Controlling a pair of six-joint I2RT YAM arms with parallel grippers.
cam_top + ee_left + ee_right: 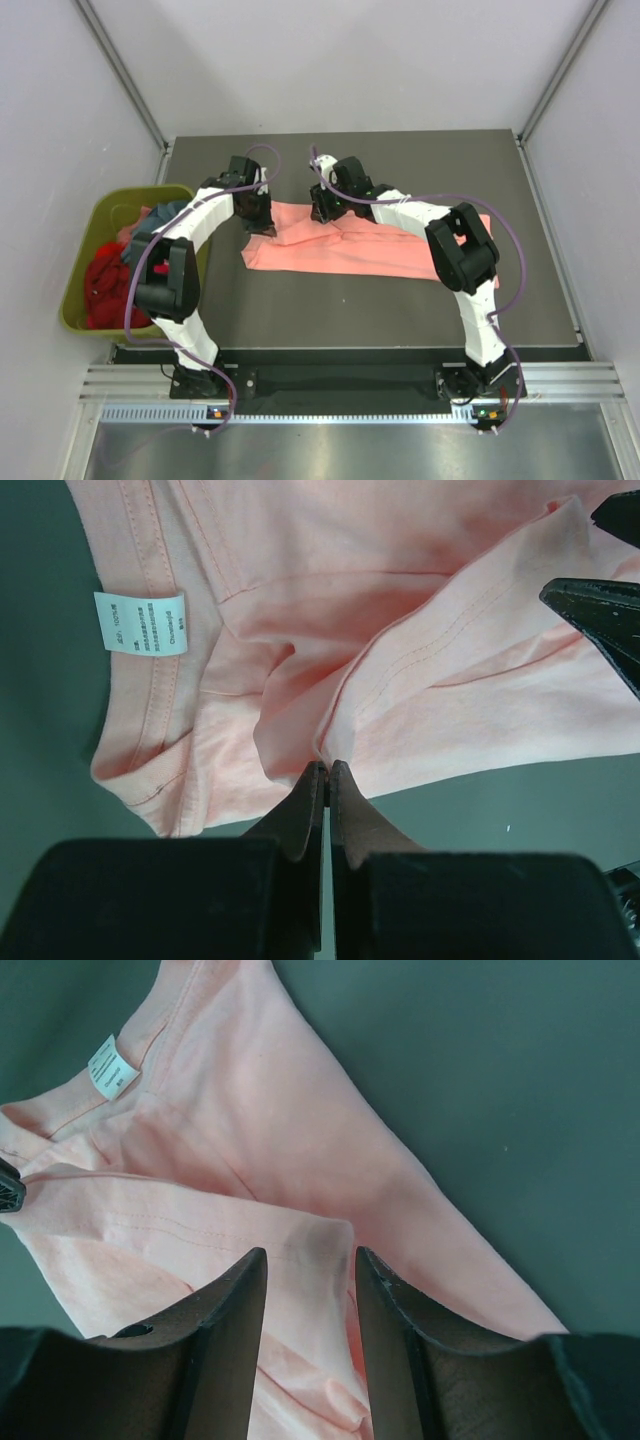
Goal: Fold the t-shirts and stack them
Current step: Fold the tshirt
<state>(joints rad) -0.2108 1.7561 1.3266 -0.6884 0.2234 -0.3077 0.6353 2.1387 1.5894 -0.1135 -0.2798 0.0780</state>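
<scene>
Dark table (400, 310), white walls: salmon-pink t-shirt (350, 250) rumpled mid-frame, left gripper (327, 772) fingers pressed together, nipping a hem fold, right gripper (310, 1260) fingers spread over cloth; folding seems barely begun, right must pinch an edge next.

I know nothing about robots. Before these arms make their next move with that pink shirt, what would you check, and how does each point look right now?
1. Hold of the left gripper: ok, shut on a fold at the edge of the salmon-pink t-shirt.
2. Readiness of the right gripper: ok, open just above the shirt, holding nothing.
3. Shirt lying flat: not ok, it is bunched and creased.
4. Shirt fully on the table: ok.
5. The other shirts out of the way: ok, piled in the green bin beside the table.
6. Room between the two grippers: cannot tell, they are close together.
</scene>
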